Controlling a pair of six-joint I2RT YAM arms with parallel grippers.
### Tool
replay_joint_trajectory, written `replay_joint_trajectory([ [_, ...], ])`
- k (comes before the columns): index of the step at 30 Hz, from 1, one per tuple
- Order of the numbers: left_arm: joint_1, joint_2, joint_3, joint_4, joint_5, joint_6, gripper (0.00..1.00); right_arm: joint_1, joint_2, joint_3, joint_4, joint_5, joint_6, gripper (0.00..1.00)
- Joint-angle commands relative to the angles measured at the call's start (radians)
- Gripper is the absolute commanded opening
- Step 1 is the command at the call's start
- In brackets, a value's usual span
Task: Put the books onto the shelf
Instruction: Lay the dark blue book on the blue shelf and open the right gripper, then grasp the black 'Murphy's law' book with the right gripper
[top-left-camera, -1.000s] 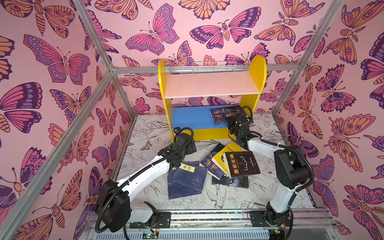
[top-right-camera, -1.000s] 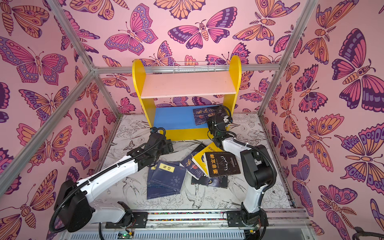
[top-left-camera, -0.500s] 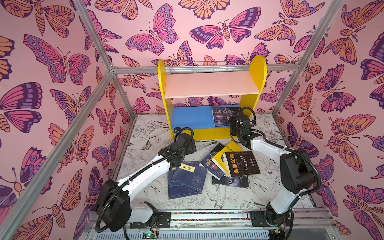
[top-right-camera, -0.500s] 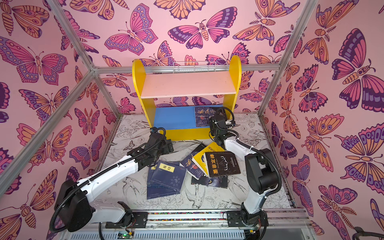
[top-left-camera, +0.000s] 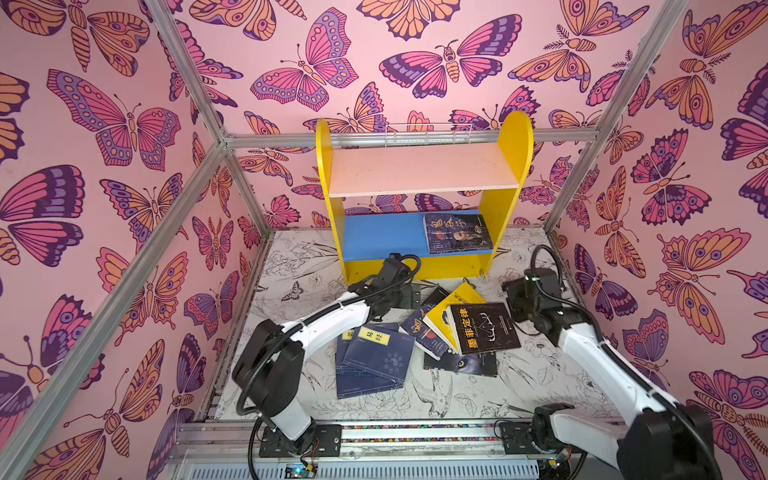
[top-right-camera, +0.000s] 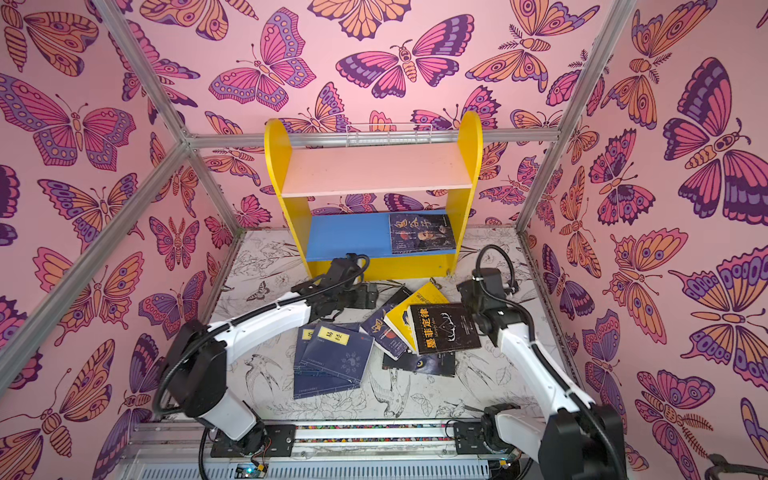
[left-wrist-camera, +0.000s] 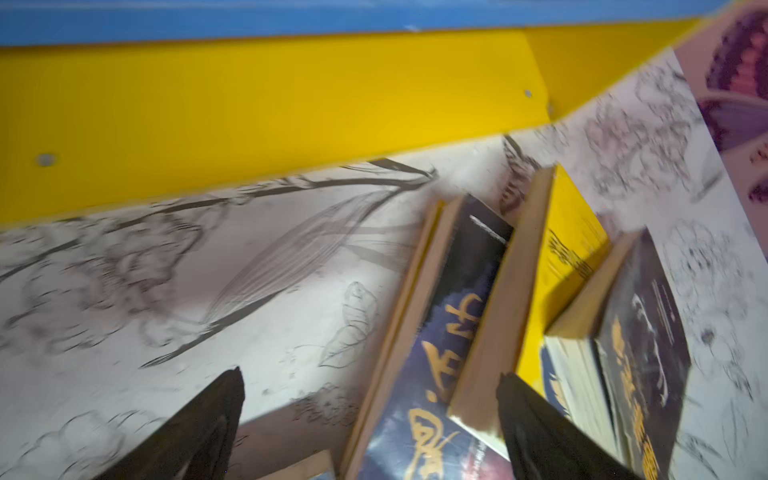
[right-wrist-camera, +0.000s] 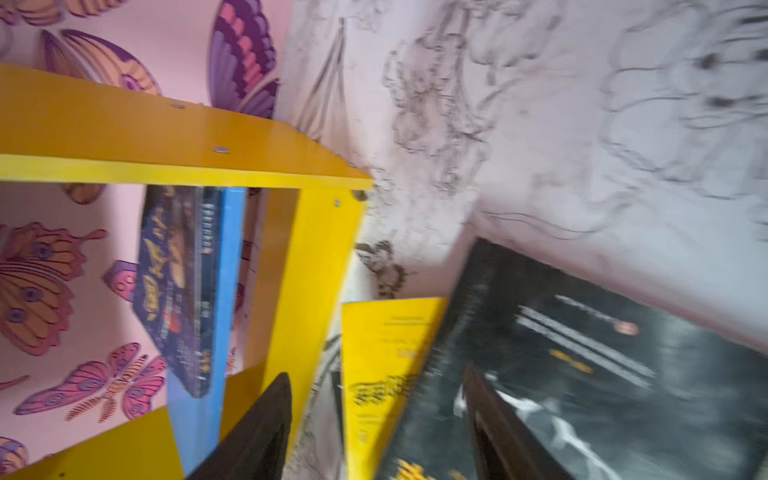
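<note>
The shelf (top-left-camera: 424, 174) (top-right-camera: 374, 170) stands at the back. One dark book (top-left-camera: 457, 233) (top-right-camera: 420, 232) (right-wrist-camera: 174, 291) lies flat on its blue lower board, at the right end. The other books lie in a pile on the floor: a navy stack with yellow labels (top-left-camera: 374, 359), a dark-blue book (left-wrist-camera: 440, 353), a yellow one (top-left-camera: 449, 311) (right-wrist-camera: 386, 345) and a black one (top-left-camera: 484, 328) (right-wrist-camera: 582, 374). My left gripper (top-left-camera: 409, 296) (left-wrist-camera: 370, 378) is open, low beside the dark-blue book's edge. My right gripper (top-left-camera: 512, 297) (right-wrist-camera: 376, 374) is open and empty, just right of the black book.
Butterfly-patterned walls (top-left-camera: 124, 208) and metal frame bars (top-left-camera: 573, 178) close in the floor on three sides. The shelf's yellow base strip (left-wrist-camera: 249, 116) is just beyond the left gripper. The pink upper board (top-right-camera: 374, 168) carries nothing.
The right gripper opened, left the dark book on the blue board, and drew back to the right over the floor. The left gripper shifted right toward the pile and opened a little wider.
</note>
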Motion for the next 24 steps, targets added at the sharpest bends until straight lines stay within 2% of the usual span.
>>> replay_joint_trajectory([
  [1,-0.071,0.097,0.105,0.032,0.187,0.199,0.98,-0.082,-0.073,-0.095,-0.333,-0.254,-0.142,0.7],
  [5,-0.097,0.191,0.202,0.033,0.284,0.226,0.98,-0.18,-0.125,-0.151,-0.376,-0.352,-0.174,0.75],
  [8,-0.1,0.24,0.251,0.034,0.287,0.218,0.98,-0.195,-0.123,-0.186,-0.366,-0.393,-0.163,0.75],
  [13,-0.103,0.295,0.28,0.031,0.242,0.221,0.95,-0.215,-0.052,-0.269,-0.248,-0.488,-0.126,0.76],
  [18,-0.103,0.33,0.253,0.031,0.186,0.218,0.89,-0.213,0.12,-0.316,0.062,-0.639,-0.102,0.74],
  [20,-0.103,0.341,0.24,0.03,0.159,0.217,0.87,-0.213,0.167,-0.308,0.128,-0.652,-0.109,0.73],
  [24,-0.103,0.365,0.224,0.026,0.135,0.228,0.78,-0.213,0.188,-0.284,0.145,-0.647,-0.132,0.71],
])
